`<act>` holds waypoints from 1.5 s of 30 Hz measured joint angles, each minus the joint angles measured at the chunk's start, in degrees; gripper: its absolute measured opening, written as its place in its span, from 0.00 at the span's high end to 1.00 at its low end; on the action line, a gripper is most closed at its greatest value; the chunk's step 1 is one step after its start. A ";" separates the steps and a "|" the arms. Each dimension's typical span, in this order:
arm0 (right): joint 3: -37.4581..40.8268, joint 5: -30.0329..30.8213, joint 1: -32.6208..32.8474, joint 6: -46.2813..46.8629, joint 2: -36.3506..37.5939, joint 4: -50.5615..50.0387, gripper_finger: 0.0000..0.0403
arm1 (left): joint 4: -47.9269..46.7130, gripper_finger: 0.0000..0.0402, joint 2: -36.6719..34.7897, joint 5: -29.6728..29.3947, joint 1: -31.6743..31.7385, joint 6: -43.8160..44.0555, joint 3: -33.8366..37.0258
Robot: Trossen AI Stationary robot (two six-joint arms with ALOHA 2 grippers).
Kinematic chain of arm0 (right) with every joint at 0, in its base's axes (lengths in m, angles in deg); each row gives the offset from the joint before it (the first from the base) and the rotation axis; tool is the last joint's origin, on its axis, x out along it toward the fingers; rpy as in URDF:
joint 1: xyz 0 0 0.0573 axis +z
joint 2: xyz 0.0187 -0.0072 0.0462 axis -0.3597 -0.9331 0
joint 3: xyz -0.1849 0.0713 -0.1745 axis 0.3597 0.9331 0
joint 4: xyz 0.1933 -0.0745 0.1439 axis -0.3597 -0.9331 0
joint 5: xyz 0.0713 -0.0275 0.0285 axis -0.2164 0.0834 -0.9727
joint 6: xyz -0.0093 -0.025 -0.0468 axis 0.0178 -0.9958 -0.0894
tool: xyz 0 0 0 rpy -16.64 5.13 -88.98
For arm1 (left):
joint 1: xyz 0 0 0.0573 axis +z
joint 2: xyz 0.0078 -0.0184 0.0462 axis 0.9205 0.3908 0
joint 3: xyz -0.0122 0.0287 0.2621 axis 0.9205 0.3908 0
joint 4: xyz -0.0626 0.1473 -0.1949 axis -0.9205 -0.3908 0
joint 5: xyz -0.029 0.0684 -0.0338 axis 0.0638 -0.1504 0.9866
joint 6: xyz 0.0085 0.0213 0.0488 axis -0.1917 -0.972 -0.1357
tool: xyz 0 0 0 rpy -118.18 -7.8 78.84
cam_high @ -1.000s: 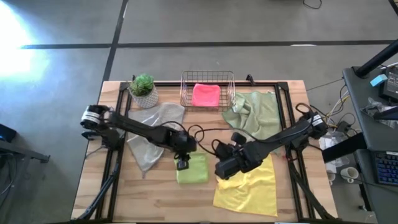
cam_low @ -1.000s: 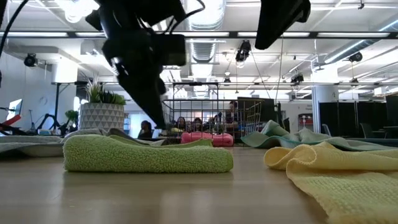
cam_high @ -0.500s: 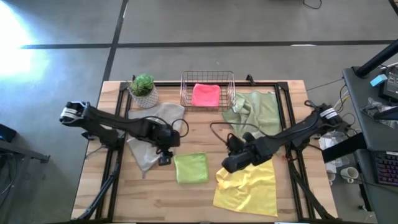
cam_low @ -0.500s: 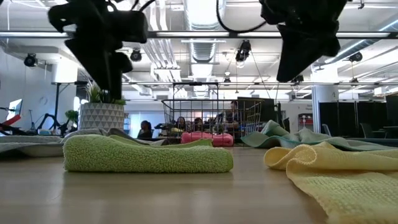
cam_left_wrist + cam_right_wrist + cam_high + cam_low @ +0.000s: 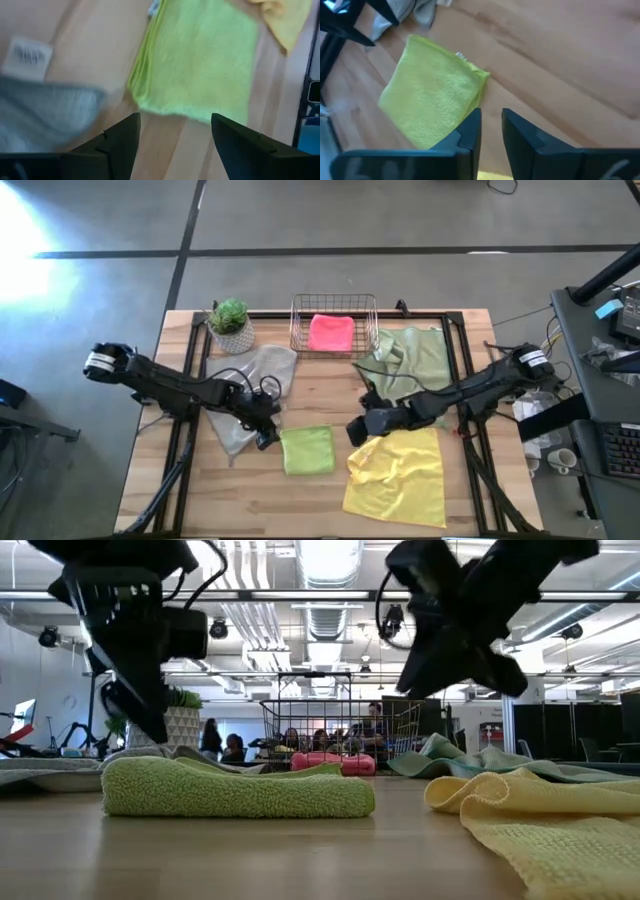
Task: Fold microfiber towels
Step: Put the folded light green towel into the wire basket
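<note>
**Lime towel folded, both grippers off it**

The lime towel (image 5: 307, 450) lies folded at the table's (image 5: 300, 510) front middle. The left gripper (image 5: 266, 438) hangs just left of it over the grey towel's (image 5: 245, 385) edge, jaws part open, holding nothing. The right gripper (image 5: 357, 430) hangs just right of it, at the yellow towel's (image 5: 398, 480) near corner, fingers a narrow gap apart and empty. Behind the lime towel, the pink towel (image 5: 331, 332) sits in the basket (image 5: 300, 330); the sage towel (image 5: 415, 360) is right of that, a plant (image 5: 231, 323) left.
</note>
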 joint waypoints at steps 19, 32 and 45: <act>-2.74 -12.54 -7.96 -3.20 -16.78 16.55 0.52 | 13.92 0.43 3.28 -2.64 -0.24 15.76 8.19; -6.90 -12.49 -8.94 -4.86 -22.48 17.04 0.51 | 27.73 0.43 14.95 -3.76 -0.24 20.33 8.11; -11.32 -17.23 -8.94 -10.78 -24.00 15.78 0.67 | 36.52 0.49 19.52 -2.69 -0.39 21.71 6.91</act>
